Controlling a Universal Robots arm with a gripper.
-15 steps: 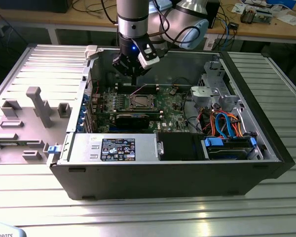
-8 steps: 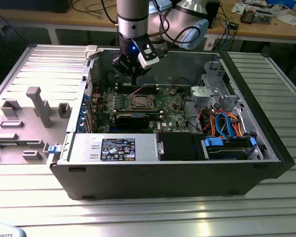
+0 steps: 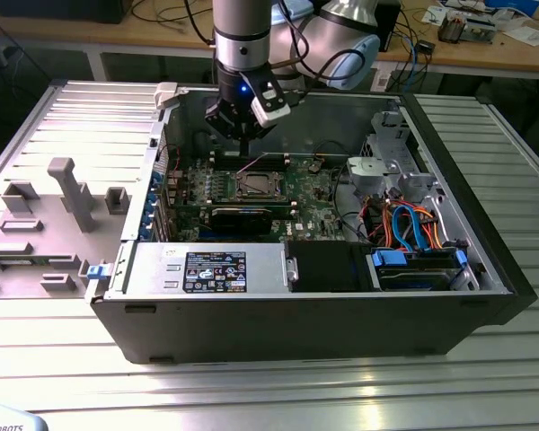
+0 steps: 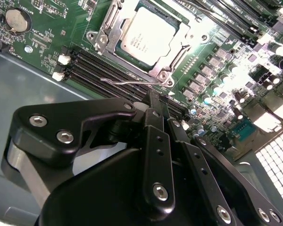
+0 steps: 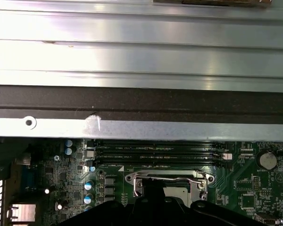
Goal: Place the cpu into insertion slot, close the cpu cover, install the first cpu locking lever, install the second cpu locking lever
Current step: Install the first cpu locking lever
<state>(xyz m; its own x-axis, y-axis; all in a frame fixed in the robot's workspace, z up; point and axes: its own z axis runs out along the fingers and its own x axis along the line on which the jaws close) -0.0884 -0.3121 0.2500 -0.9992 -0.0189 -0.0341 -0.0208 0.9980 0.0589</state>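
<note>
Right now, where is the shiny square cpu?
In the second wrist view the cpu sits in the insertion slot on the green board, beside the black memory slots, beyond the gripper.

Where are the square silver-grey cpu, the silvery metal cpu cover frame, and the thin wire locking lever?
square silver-grey cpu (image 4: 146, 36), second wrist view, middle of its metal top.
silvery metal cpu cover frame (image 4: 166, 62), second wrist view, the frame's edge beside the chip.
thin wire locking lever (image 4: 127, 82), second wrist view, mid-length of the wire.
</note>
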